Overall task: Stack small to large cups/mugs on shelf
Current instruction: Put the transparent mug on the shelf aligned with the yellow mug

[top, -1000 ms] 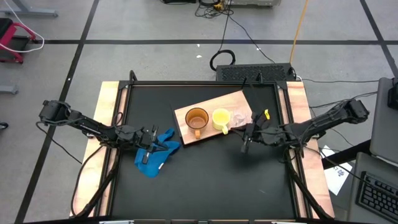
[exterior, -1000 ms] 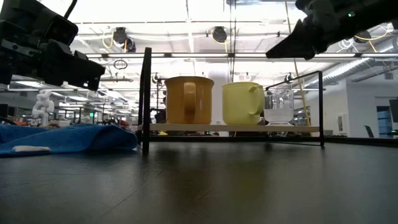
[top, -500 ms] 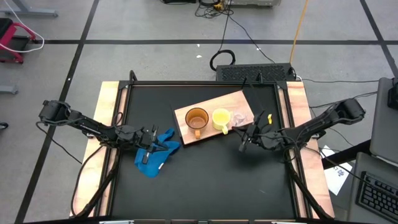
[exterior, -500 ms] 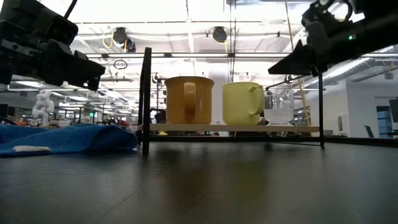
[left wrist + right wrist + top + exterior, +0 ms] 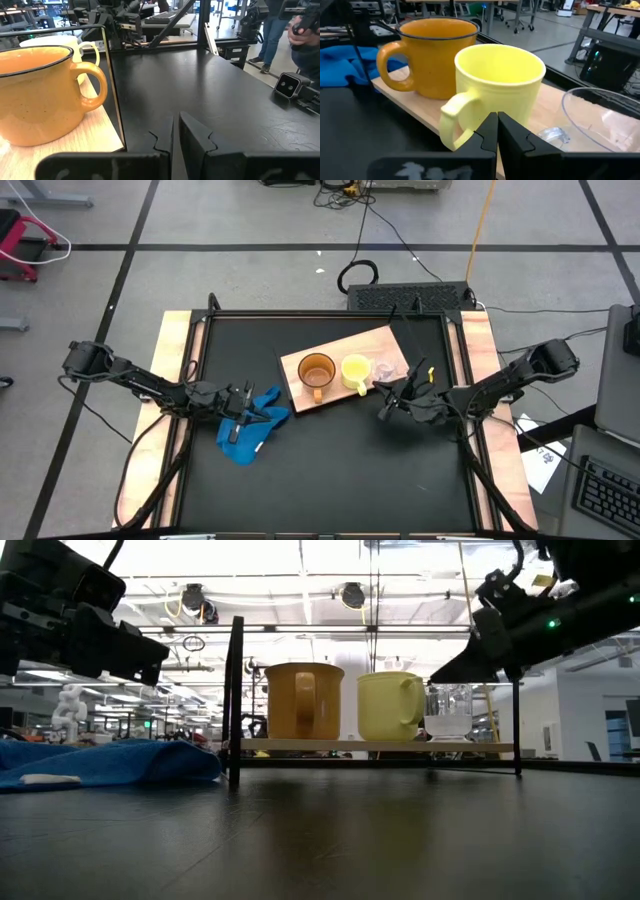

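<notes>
A: Where are the three vessels placed, and why in that way?

B: They are set in a row on the light-wood shelf (image 5: 340, 350): the orange-brown mug (image 5: 316, 371) at one end, the yellow mug (image 5: 354, 369) in the middle, and the clear plastic cup (image 5: 386, 367) at the other end. An order by size is thus shown, large to small, which appears to be what the task calls for. The mugs are close together but upright, handles turned toward the front of the table.

A: How are the grippers held?

B: The right gripper (image 5: 384, 409) is held just off the shelf's edge, near the yellow mug and the clear cup, with its fingers pressed together and nothing between them. In its wrist view the yellow mug's handle is seen directly ahead. The left gripper (image 5: 243, 406) is held over the blue cloth (image 5: 252, 430), fingers nearly closed and empty.

A: What is judged from that?

B: The placing seems done, since nothing is carried.
</notes>
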Tool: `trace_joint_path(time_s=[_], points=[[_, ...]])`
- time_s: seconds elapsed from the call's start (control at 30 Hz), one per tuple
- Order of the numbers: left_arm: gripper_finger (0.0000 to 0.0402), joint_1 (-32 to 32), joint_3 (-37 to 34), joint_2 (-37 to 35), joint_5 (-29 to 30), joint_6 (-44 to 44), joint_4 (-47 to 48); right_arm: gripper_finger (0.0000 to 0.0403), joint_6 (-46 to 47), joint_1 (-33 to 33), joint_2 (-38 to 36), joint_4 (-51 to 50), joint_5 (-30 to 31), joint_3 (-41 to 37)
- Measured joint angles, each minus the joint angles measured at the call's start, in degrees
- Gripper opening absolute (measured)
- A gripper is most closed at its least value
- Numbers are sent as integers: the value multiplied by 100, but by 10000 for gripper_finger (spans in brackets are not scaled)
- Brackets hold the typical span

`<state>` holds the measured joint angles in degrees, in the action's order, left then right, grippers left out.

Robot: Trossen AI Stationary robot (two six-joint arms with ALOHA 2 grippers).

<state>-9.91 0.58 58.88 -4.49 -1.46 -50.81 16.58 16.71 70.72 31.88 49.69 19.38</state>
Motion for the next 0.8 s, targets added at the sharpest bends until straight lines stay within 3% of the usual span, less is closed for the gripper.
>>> trace_joint_path(time_s=[0.8], points=[[31,-6,0,0,-2,10,7,0,527,-210,539,48,0,4]])
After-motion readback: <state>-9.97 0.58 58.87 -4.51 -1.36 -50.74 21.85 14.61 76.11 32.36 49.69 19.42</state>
